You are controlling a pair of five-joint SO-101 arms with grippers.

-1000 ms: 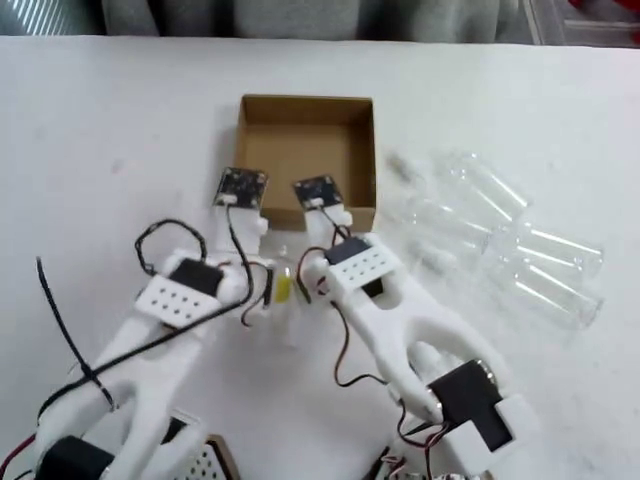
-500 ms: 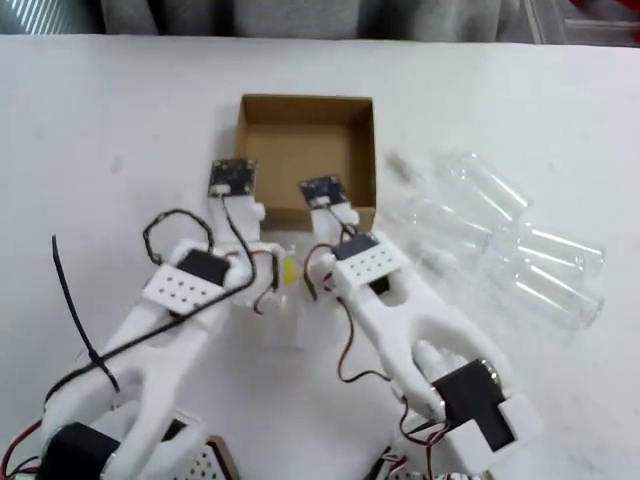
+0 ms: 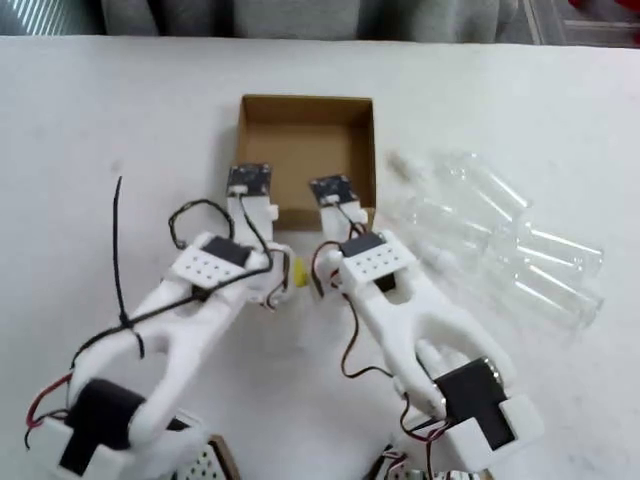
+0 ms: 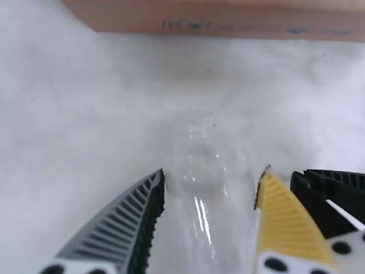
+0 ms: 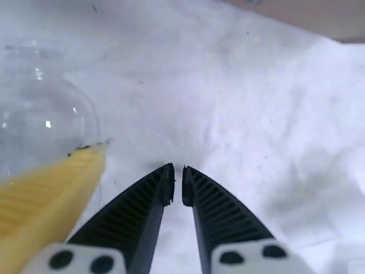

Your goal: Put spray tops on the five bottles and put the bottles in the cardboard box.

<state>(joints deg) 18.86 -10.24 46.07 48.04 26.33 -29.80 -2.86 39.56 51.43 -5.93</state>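
Note:
My left gripper (image 4: 211, 177) is shut on a clear bottle (image 4: 205, 217) lying on the white table, held between the grey and yellow fingers. The bottle's neck points at the front wall of the cardboard box (image 4: 228, 17). In the high view the yellow finger (image 3: 294, 270) shows just in front of the box (image 3: 305, 150). Right beside it, my right gripper (image 5: 174, 177) rests low over the table, its black fingers shut with nothing between them. The bottle (image 5: 40, 120) and the yellow finger (image 5: 51, 182) lie close to one side of it.
Several more clear bottles (image 3: 520, 255) lie scattered on the table to the right of the box. The box stands open with nothing inside. Both arms (image 3: 365, 262) crowd the space in front of it.
My left arm has swung in and stretched toward the box, bringing its gripper closer to the front wall. The right arm has crept slightly forward.

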